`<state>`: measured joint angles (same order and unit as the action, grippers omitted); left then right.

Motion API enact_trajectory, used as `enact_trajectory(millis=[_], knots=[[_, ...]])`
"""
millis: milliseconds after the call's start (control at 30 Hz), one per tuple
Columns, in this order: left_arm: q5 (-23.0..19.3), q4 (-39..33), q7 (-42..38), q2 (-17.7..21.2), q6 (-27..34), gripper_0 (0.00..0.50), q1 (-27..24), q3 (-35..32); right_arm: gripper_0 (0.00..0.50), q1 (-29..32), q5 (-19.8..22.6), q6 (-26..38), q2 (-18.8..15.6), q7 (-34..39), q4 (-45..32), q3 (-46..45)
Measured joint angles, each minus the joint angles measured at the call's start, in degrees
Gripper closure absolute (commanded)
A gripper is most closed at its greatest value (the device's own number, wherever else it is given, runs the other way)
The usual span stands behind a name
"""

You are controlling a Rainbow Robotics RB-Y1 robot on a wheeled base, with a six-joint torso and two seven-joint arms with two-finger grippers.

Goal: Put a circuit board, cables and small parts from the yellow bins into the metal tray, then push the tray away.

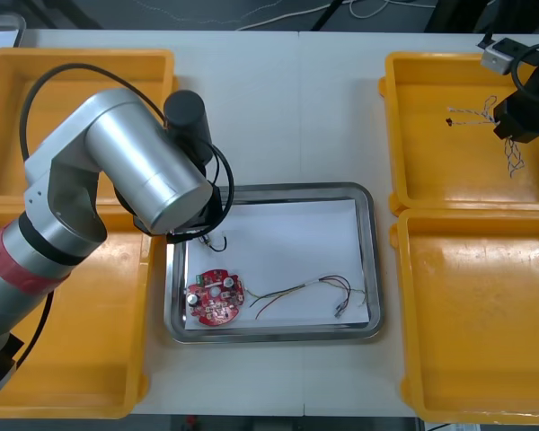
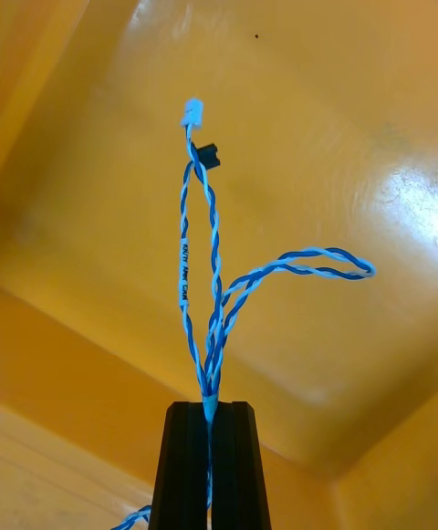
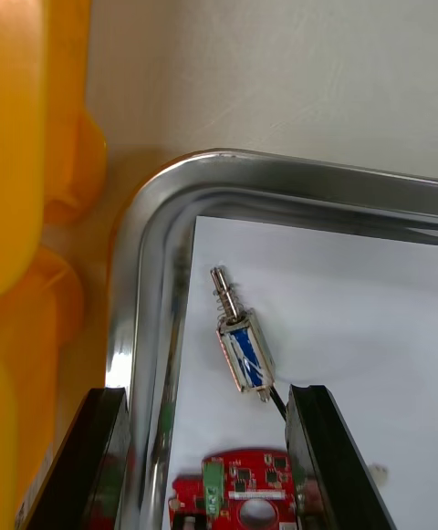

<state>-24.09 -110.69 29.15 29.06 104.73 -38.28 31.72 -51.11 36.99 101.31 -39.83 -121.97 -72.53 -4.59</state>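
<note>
The right gripper (image 2: 209, 407) pinches a twisted blue and white cable (image 2: 214, 302) over the far right yellow bin (image 1: 431, 135); the left gripper (image 3: 208, 398), spread wide, hovers over a small metal part (image 3: 242, 348) in the shiny metal tray (image 1: 364, 260)

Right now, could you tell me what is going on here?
The right gripper is shut on a blue and white cable above the far right bin. The left gripper is open over the tray's far left corner, above a small metal part. A circuit board and a red and yellow cable lie in the tray.
</note>
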Motion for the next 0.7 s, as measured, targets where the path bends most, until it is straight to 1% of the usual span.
enact_trajectory(millis=[133,200,267,400,467,567,700], knots=[[-3.3,-0.5,0.1,0.0,3.4,0.0,-2.4,-2.5,0.5,0.0,0.0,1.6,-0.3,0.0,-1.7,-0.7],[-4.8,-0.5,0.1,0.0,4.3,0.0,-3.6,-3.8,0.5,0.2,0.1,2.1,-0.3,0.0,-4.0,-0.8],[-6.0,-0.5,0.1,0.0,4.6,0.0,-4.6,-5.1,0.5,1.1,0.1,2.4,-0.3,0.0,-7.8,-0.8],[-8.5,-0.5,0.3,0.0,4.8,0.0,-6.6,-8.2,0.5,4.7,0.7,3.2,-0.3,0.0,-19.6,-0.8],[-9.8,-0.5,0.8,0.1,4.8,0.0,-7.5,-9.8,0.5,6.7,1.8,3.9,-0.3,0.0,-24.6,-0.8],[-11.1,-0.6,2.4,0.4,4.8,0.0,-8.2,-12.1,0.5,9.2,4.4,4.7,-0.3,0.0,-29.9,-0.8],[-12.0,-0.5,9.2,1.7,4.9,0.0,-8.4,-14.1,0.5,11.0,7.8,6.1,-0.3,0.0,-34.1,-0.8]])
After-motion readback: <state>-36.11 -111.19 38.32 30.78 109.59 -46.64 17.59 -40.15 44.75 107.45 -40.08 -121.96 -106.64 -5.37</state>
